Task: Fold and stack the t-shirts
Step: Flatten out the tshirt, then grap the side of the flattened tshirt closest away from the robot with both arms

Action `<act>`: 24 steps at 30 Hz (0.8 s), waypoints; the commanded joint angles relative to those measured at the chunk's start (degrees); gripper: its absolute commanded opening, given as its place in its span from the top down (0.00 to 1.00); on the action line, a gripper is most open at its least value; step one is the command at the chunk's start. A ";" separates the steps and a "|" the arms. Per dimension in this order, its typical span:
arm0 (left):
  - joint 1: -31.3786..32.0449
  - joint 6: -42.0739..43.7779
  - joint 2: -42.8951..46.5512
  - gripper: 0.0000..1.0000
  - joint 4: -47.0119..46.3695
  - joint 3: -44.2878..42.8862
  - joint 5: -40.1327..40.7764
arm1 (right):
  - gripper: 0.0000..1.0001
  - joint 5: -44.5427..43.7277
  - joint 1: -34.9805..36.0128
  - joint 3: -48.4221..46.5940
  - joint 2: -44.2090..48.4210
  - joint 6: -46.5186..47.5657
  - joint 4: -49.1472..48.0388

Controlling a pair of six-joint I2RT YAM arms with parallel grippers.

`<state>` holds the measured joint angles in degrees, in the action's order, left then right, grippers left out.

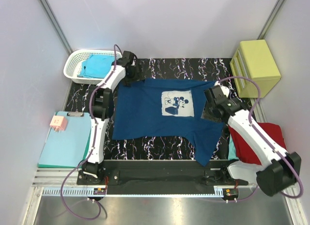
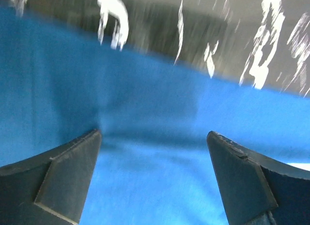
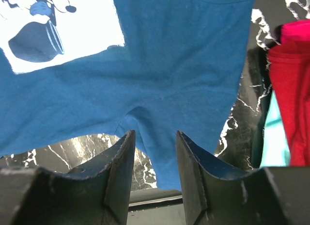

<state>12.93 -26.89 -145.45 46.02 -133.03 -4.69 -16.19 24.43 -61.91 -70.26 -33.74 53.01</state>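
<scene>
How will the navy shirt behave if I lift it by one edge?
Probably floppy: the navy shirt lies flat with soft creases, one corner trailing off the marbled mat, so it should sag. Likely light, being thin; dragging may bunch it rather than slide it whole.

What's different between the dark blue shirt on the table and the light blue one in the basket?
The navy t-shirt is dark; the turquoise t-shirt is much lighter. The navy t-shirt lies spread out on the black marbled table, while the turquoise t-shirt sits bundled in the white basket. The navy t-shirt shows a pale cartoon-mouse print; none shows on the turquoise t-shirt. Both are soft cloth tees.
</scene>
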 commanded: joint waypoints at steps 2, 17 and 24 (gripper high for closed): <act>8.85 3.16 25.09 0.01 -3.73 18.65 10.82 | 0.52 -0.62 1.15 5.47 9.59 -2.29 0.60; 24.43 -12.65 77.67 0.01 -19.39 84.94 12.33 | 0.69 -11.39 26.71 11.38 0.50 -31.63 3.23; 24.78 -11.25 82.52 0.01 -18.16 89.53 10.67 | 0.75 -16.42 31.56 3.13 -15.42 -36.66 15.01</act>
<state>37.47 -38.22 -64.79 30.81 -43.27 6.87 -25.54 55.09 -53.69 -79.35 -64.10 59.77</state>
